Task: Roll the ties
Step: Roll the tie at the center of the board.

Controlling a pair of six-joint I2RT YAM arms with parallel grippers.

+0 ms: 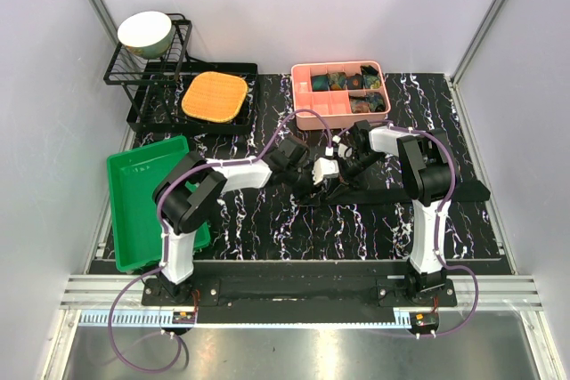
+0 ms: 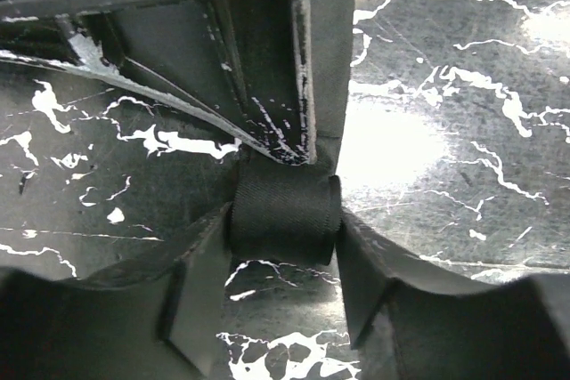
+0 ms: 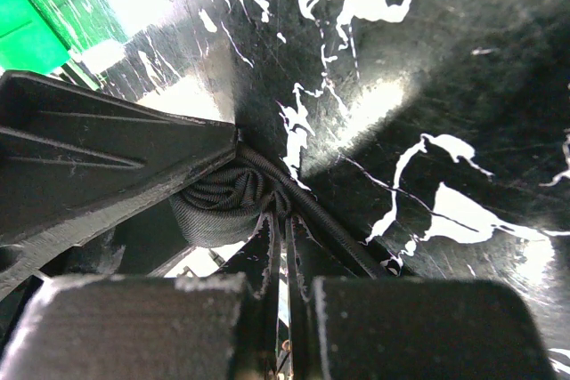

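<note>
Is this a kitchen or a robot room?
Likely a robot test booth, not a kitchen: plain white walls box in a marbled table, and the left arm and right arm are bolted at its edge.

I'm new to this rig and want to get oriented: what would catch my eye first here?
Mid-table lies a black tie, its rolled end pinched between the left fingers, with the right fingers pressed in beside it. The bright green tray sits at the left, and a pink box holding rolled ties stands at the back.
</note>
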